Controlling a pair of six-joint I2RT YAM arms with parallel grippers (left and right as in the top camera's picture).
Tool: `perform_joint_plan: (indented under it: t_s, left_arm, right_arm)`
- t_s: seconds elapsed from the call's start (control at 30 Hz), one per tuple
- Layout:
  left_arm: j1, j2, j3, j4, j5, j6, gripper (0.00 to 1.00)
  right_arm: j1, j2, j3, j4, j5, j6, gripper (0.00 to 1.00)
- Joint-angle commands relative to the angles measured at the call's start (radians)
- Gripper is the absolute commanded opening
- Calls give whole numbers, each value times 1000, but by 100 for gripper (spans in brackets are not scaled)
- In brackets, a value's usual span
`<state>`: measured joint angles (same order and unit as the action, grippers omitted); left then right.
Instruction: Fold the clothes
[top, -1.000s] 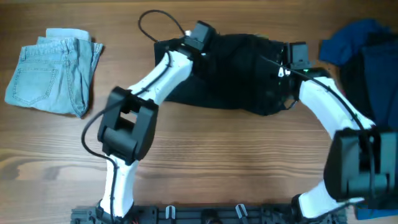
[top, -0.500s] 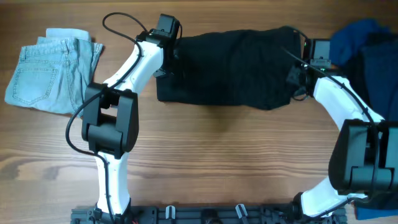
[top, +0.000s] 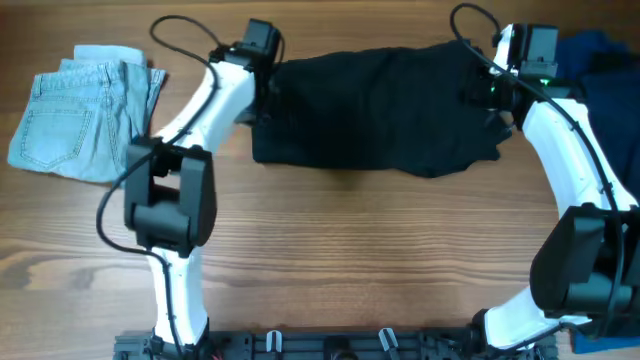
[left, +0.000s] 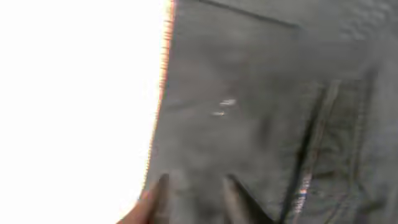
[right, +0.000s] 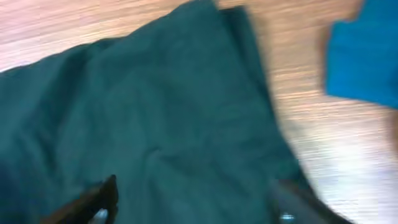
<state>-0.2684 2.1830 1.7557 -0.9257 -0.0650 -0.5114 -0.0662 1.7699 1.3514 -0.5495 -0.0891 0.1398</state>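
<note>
1. Your left gripper (top: 265, 85) shows from overhead at the left end of the black shorts (top: 375, 110). Your right gripper (top: 488, 92) is at the right end of the same garment. From this view you cannot tell how far either set of fingers is parted. The black shorts lie spread wide across the upper middle of the wooden table (top: 350, 250). Folded denim shorts (top: 80, 115) lie well apart at the far left. A blue garment (top: 590, 45) and a navy garment (top: 612, 95) are bunched at the right edge, just beside your right arm.

2. From your left wrist camera, the left gripper (left: 196, 198) sits low in the frame. Its fingers (left: 154, 198) are blurred and stand a little apart, and fabric shows through the gap. The black shorts (left: 249, 93) fill the right and middle of the picture, looking grey in the glare. A stitched seam (left: 317, 137) runs down them on the right. The left third is washed out to white.

3. From your right wrist camera, the right gripper (right: 193, 202) is spread wide, with its fingers (right: 99, 199) at the bottom corners. It holds nothing. The black shorts (right: 155, 112) lie rumpled beneath it. Bare table (right: 323, 149) shows to the right, and the blue garment (right: 367, 56) is in the upper right corner, apart from the shorts.
</note>
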Motion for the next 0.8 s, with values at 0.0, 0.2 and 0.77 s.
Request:
perform_joint_plan:
  t_s: [0.0, 0.2, 0.77]
  left_arm:
    - [106, -55, 22, -26, 77, -42, 83]
    - [200, -55, 6, -35, 301, 90, 83]
    - [171, -39, -267, 137, 477, 137, 82]
  right_arm:
    - [19, 31, -41, 2, -191, -37, 54]
    - [142, 158, -41, 31, -286, -66, 4]
    - [279, 318, -41, 66, -271, -58, 4]
